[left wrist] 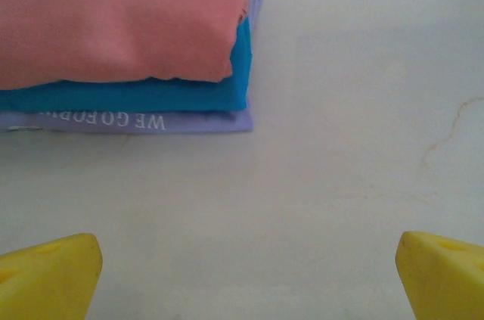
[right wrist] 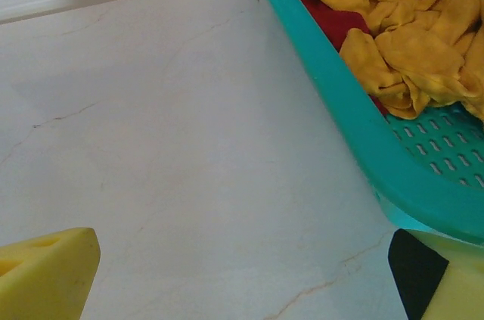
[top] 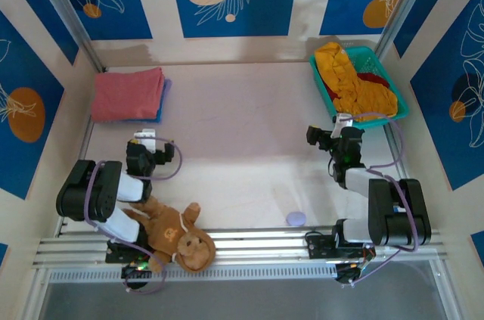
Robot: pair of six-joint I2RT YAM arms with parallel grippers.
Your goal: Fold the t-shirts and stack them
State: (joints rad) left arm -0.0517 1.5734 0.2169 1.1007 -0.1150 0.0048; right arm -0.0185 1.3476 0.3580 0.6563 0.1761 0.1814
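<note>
Rails (top: 249, 248) of pale metal run along the near edge of the table (top: 249, 131), and we see the two arms bolted to them. A brown plush monkey (top: 170, 233) lies on the rails beside the base of the left arm. A small round lilac thing (top: 296, 219) sits on the table just past the rails, nearer the right arm.

Farther in, the left gripper (left wrist: 242, 274) hangs over bare tabletop. Its yellow fingers (left wrist: 45, 278) are spread wide apart, with nothing between them. It faces the folded stack, which lies a little ahead of it.

The right gripper (right wrist: 249, 274) is also spread wide and holds nothing. Its fingers (right wrist: 45, 278) frame pale marbled tabletop, and its right finger sits close to the near corner of a teal basket (right wrist: 340, 93).

At the far left of the table we find the folded stack. A pink shirt (left wrist: 113, 17) lies on top, a blue shirt (left wrist: 151, 97) under it, and a lilac shirt (left wrist: 189, 121) with white lettering at the bottom. Their edges line up roughly on the side facing the left gripper.

At the far right stands the basket, made of plastic mesh. A crumpled mustard-yellow shirt (right wrist: 408, 25) fills most of it, spilling up at the far end. A dark red shirt (right wrist: 340, 21) shows beneath the yellow one, against the basket's wall.
</note>
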